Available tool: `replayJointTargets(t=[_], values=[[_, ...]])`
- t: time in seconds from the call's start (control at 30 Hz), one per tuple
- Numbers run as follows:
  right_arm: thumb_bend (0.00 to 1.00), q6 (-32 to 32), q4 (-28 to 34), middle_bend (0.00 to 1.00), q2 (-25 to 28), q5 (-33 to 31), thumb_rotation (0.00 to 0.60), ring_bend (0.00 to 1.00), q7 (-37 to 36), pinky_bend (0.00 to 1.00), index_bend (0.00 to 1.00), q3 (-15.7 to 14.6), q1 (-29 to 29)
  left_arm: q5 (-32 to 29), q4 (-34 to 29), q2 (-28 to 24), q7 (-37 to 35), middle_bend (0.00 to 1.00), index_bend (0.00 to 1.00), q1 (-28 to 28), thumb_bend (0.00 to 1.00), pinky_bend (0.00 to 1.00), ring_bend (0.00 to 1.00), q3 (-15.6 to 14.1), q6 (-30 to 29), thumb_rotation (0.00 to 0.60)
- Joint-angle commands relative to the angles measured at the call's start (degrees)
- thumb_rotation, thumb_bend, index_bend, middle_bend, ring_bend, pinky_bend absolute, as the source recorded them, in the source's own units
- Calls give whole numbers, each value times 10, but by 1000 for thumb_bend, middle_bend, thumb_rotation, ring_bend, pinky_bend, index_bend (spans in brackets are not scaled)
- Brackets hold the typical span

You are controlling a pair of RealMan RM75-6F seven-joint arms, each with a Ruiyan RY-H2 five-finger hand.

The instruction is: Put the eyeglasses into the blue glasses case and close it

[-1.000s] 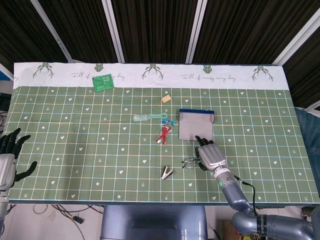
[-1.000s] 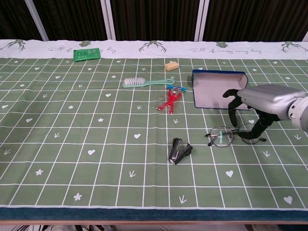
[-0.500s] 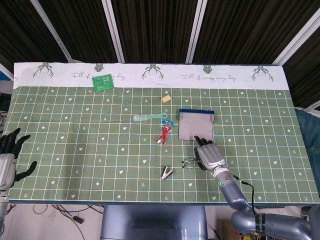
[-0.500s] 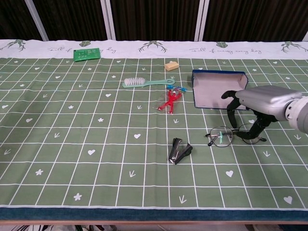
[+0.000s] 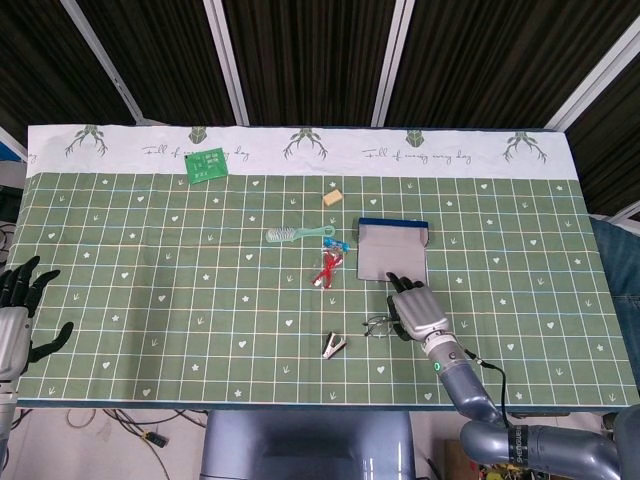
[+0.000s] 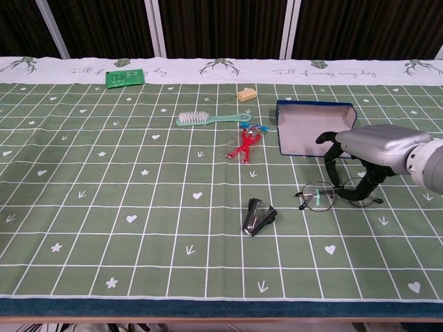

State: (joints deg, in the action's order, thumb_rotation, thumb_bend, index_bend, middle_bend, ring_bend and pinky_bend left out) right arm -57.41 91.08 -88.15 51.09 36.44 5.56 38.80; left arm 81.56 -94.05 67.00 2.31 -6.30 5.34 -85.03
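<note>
now the right hand (image 6: 365,155) hangs over the thin wire-framed eyeglasses (image 6: 337,194), which lie on the green grid-patterned tablecloth (image 6: 138,180) near the front edge. its dark fingers (image 6: 331,160) are spread and curved downward; one fingertip reaches the frame at the right lens, but i cannot tell whether it has hold of the glasses or merely touches them, and the glasses rest flat on the cloth. the eyeglasses have a small teal mark at the left lens. just behind them the blue glasses case (image 6: 313,126) lies open, pale grey inside, with its blue rim toward the far side. in the head view the hand (image 5: 418,312) covers most of the glasses (image 5: 380,324), just below the case (image 5: 392,250).

the left hand (image 5: 18,310) sits off the left edge of the table, fingers apart and holding nothing.

elsewhere on the cloth: a black staple remover (image 6: 259,216) left of the glasses, a red clip-like object (image 6: 243,146), a light green brush (image 6: 204,119), a small beige block (image 6: 246,94), and a green circuit board (image 6: 124,77) at the far left.
</note>
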Motion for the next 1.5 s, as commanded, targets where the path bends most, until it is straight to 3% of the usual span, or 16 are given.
replayJointTargets(t=[0.03, 1.13, 1.5], values=[[434, 0, -1, 84, 0, -1, 600, 153, 0, 250, 572, 0, 1, 0, 0, 0, 0, 0, 167, 0, 270, 0, 0, 0, 0, 600], [484, 1, 0, 85, -1, -15, 600, 153, 3, 250, 597, -2, 16, -3, -2, -1, 2, 0, 169, -1, 271, 0, 0, 1, 2, 600], [484, 4, 15, 85, 16, -35, 600, 153, 20, 250, 601, 23, 39, -3, -3, -1, 1, 0, 169, 0, 271, 0, 0, 0, 2, 600]])
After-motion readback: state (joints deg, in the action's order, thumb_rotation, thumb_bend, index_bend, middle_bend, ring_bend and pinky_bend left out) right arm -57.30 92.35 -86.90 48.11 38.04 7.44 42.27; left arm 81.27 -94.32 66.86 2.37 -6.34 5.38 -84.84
